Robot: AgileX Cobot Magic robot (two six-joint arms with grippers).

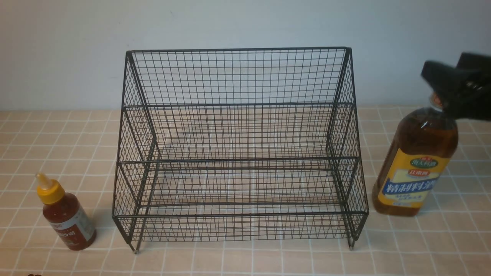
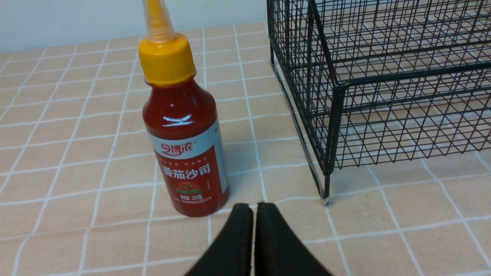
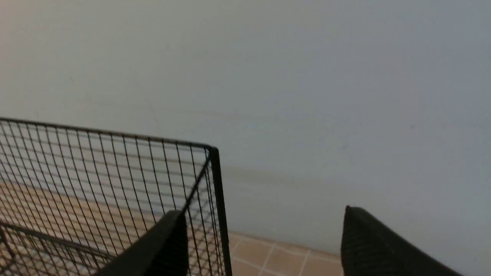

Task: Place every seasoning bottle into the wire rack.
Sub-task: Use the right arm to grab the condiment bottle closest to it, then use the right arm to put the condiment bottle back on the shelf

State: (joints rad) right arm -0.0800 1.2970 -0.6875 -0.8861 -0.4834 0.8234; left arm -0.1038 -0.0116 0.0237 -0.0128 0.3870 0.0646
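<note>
**A:** Placement check?
**B:** Found red-sauce bottle (image 1: 67, 216) standing on tiled table (image 1: 245, 260), off wire rack's (image 1: 238, 153) left front corner. Found amber bottle (image 1: 416, 165) standing just beside rack's right side. Neither in rack.
**A:** Grippers?
**B:** Noted left gripper (image 2: 253, 209) pressed closed, empty, near red-sauce bottle. Noted right gripper (image 3: 262, 212) spread wide, empty, over amber bottle's top.

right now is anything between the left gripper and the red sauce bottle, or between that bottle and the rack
Nothing visible: only bare tiled tabletop lies between the shut left gripper and the red sauce bottle, and between that bottle and the wire rack.
</note>
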